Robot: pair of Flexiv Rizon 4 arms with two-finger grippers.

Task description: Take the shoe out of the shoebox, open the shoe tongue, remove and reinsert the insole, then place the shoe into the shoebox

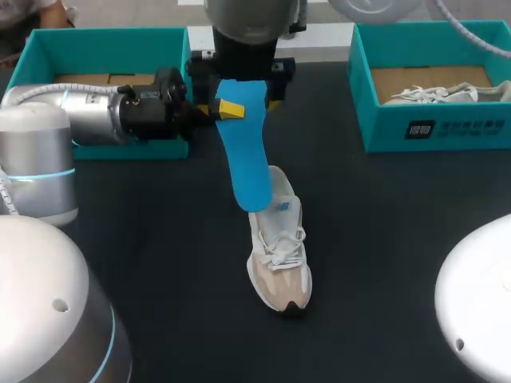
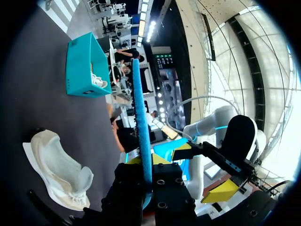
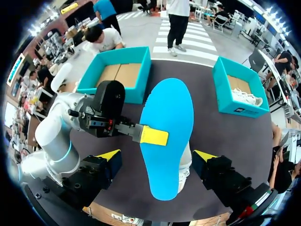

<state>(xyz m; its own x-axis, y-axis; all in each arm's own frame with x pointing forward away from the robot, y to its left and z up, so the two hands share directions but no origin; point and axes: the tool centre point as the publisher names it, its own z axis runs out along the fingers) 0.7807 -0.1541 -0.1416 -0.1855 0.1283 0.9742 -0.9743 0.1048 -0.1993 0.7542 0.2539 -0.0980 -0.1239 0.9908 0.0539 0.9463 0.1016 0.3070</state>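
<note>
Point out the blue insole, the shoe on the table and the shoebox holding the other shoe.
blue insole (image 1: pixel 243 155): head view, middle of its flat blue face.
shoe (image 1: pixel 279 255): head view, on the laced upper.
shoebox (image 1: pixel 471 124): head view, bare part of its front wall.

The shoe (image 1: pixel 279 263) was covered at its heel from above by the raised insole (image 1: pixel 243 152). Bare table (image 1: pixel 383 239) was left open either side, up to the left box (image 1: pixel 104 33) and right box (image 1: pixel 383 128).
</note>
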